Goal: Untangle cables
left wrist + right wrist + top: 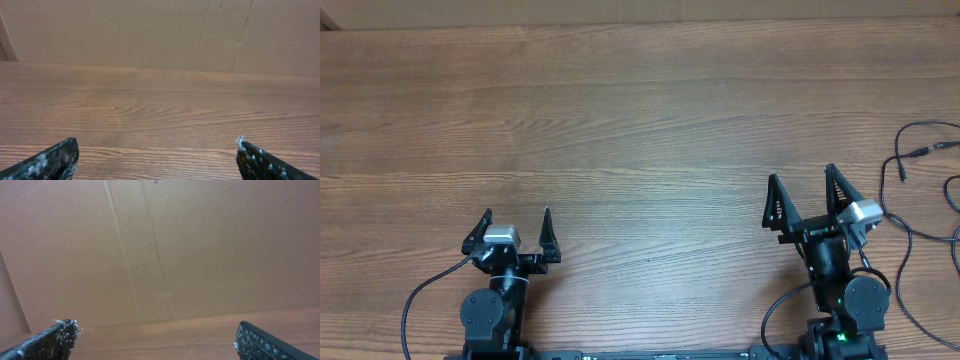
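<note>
Thin black cables (927, 190) lie at the table's right edge in the overhead view, looping down past a small plug (920, 152) and partly cut off by the frame. My right gripper (803, 184) stands open just left of them, apart from them, with nothing between its fingers. My left gripper (517, 216) is open too, far to the left near the front edge, also holding nothing. In the left wrist view the gripper (157, 147) shows only bare wood between its fingertips. The right wrist view has its gripper (155, 330) tilted up toward the wall; no cables show there.
The wooden table (620, 130) runs back to a brown cardboard wall (160, 245). Thick black wires (415, 305) fixed to the arms trail beside each base at the front edge.
</note>
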`<state>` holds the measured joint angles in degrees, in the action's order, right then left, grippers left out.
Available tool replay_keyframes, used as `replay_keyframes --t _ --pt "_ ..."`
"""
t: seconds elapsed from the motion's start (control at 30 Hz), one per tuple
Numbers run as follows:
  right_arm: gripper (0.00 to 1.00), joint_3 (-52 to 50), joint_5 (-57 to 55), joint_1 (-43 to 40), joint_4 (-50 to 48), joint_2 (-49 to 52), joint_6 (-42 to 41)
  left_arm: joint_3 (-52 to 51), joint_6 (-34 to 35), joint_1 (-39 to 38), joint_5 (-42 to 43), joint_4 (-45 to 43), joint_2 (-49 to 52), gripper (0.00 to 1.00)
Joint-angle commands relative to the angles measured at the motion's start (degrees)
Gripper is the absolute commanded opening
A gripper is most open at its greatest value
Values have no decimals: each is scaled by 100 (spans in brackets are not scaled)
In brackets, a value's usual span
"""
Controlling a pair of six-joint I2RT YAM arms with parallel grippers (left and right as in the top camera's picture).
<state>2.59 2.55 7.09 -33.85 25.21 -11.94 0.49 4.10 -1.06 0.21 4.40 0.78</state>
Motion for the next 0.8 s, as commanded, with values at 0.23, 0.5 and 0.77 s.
replay_keyframes --t 0.23,0.5,0.77 --pt "100 -212 -57 -48 903 -1043 24 -22 -26 -11 -17 7 -52 100" --pt "100 -212 -55 -168 3080 -1928 24 -22 -26 -11 -17 7 -52 100" --pt "100 -212 -74 -789 3869 -2509 352 -22 -26 -11 -17 7 -52 100"
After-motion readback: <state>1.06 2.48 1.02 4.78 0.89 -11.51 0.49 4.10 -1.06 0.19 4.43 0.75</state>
